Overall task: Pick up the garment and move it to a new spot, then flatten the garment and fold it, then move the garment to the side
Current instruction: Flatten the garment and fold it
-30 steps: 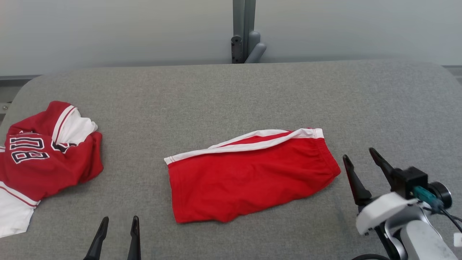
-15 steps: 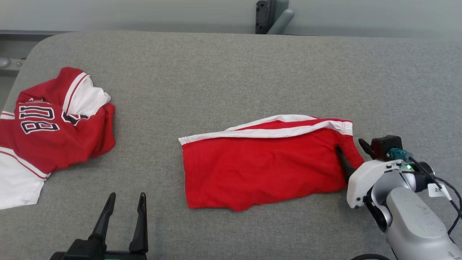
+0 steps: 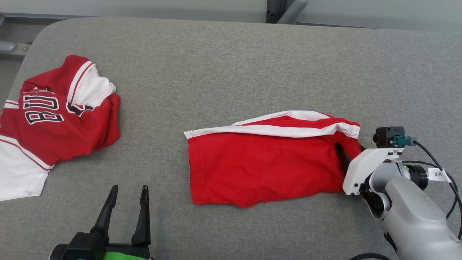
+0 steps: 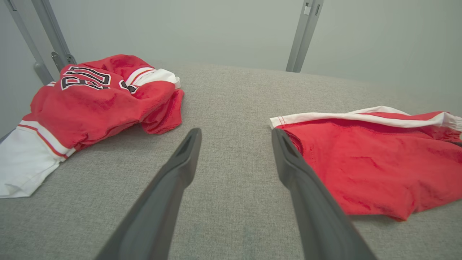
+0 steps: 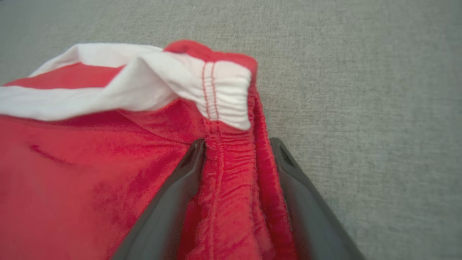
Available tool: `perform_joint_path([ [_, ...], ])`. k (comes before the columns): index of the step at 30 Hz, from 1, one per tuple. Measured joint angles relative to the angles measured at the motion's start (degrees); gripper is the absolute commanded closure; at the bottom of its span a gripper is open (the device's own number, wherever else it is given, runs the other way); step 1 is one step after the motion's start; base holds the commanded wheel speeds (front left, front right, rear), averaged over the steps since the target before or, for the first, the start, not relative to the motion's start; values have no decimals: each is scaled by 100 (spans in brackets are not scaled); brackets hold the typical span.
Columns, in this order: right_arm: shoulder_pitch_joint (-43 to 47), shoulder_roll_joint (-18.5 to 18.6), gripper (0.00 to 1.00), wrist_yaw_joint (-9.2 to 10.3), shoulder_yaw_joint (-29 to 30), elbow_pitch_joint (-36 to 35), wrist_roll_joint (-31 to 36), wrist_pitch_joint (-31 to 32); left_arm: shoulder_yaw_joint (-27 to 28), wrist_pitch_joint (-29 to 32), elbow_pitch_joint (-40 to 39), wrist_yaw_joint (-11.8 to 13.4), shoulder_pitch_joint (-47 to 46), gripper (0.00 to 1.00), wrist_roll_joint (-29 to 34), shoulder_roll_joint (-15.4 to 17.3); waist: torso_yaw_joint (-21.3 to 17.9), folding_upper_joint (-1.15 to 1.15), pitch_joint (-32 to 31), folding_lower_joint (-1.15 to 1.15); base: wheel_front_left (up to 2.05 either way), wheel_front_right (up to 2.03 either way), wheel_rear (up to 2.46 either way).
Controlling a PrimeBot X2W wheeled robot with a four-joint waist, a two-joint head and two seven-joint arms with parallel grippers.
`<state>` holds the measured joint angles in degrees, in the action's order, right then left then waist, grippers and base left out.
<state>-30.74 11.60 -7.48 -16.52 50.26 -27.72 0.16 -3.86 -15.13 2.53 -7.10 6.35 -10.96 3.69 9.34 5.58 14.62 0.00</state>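
Currently the right hand [image 5: 236,144] sits astride the waistband [image 5: 231,104] end of the red shorts [image 3: 263,166]; a second ago it hovered just beside that end. The head view has shifted through a camera move. The shorts lie on the same part of the table [image 3: 231,65] as before, with only the waistband corner now bunched and slightly raised. The right hand is released: its fingers [image 5: 169,206] stand wide apart, one on each side of the gathered waistband, with cloth touching both inner faces. The left hand [image 3: 130,188] is likewise released and hangs over bare table near the robot, as before. Legible writing is limited. The red and white jersey [image 3: 54,137] at the table's left edge carries black, white-outlined lettering, partly folded and not readable in full. A white tag [image 3: 437,174] on the right arm's cable shows a "2" and a mark too small to read. The shorts lie centre-right on the table, well apart from the jersey. Their long axis runs left to right across the head view: waistband toward the robot's right, leg hem toward its left, white side stripe [image 3: 274,130] along the far edge.
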Motion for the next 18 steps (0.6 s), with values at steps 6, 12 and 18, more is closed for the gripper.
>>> perform_joint_path([
  [6, 118, 404, 100, -15, -450, -687, -1523, 780, -38, 0, 42, -15, -10, 0, -12, -44, -138, -1, -4, 0, 0, 0, 0],
  [12, 521, 1929, 100, -5, 35, -1072, -2639, 1438, -153, 0, 110, -22, -37, 0, -16, -57, -255, 0, -85, 0, 0, 0, 0],
  [18, 642, 2972, 100, 0, 712, -1155, -2851, 1702, -170, 0, 159, -29, -45, 0, -10, -62, -356, -1, -113, 0, 0, 0, 0],
])
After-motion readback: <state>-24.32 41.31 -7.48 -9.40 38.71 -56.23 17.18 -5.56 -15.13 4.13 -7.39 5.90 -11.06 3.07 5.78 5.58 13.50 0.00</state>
